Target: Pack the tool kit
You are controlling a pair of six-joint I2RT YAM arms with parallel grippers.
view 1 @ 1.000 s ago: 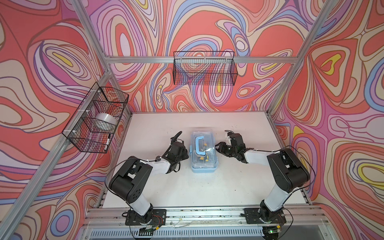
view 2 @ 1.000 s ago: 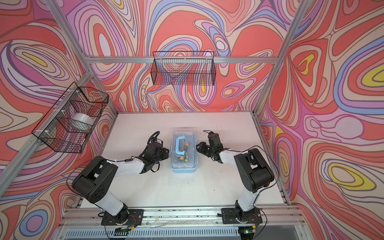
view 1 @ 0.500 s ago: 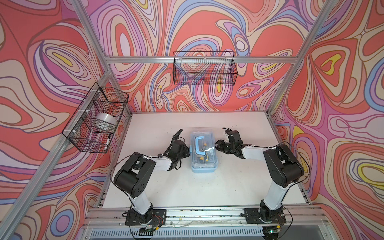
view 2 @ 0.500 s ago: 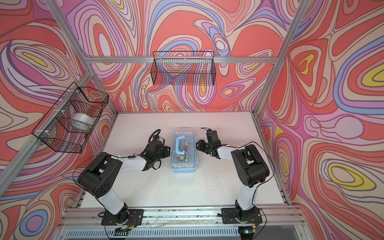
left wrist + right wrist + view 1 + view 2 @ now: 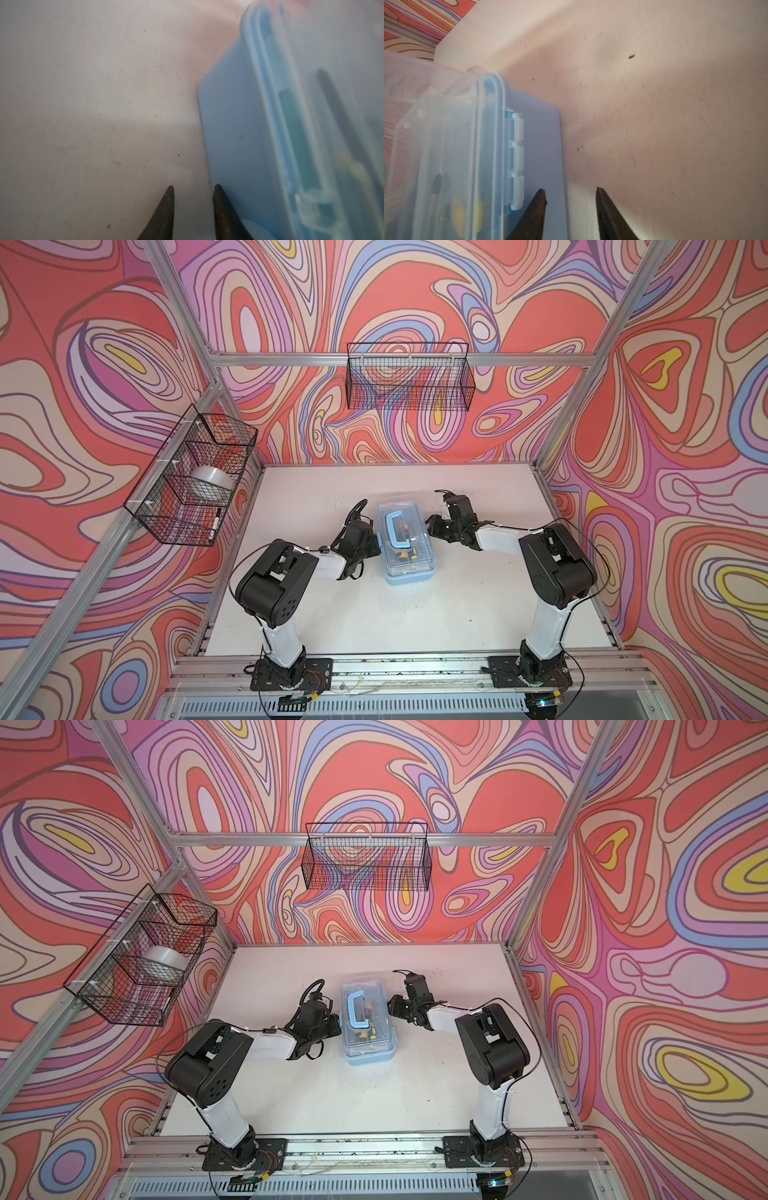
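Two grippers and one tool kit, listed for you from the near edge outward.

1. Left gripper: jaws partly apart, nothing between them. One fingertip sits at the light-blue base wall of the tool kit; whether it touches is not clear.
2. Right gripper: jaws partly apart, empty. One fingertip is over the base wall, the other over the bare desk.
3. Tool kit: mid-desk between both grippers, clear lid down, blue handle flat on top, tools visible inside.
4. Change over the last second: kit turned slightly, its far end shifting left; right gripper edged nearer it.
5. Far: wire basket on the left wall, holding a tape roll; rear basket on the back wall.
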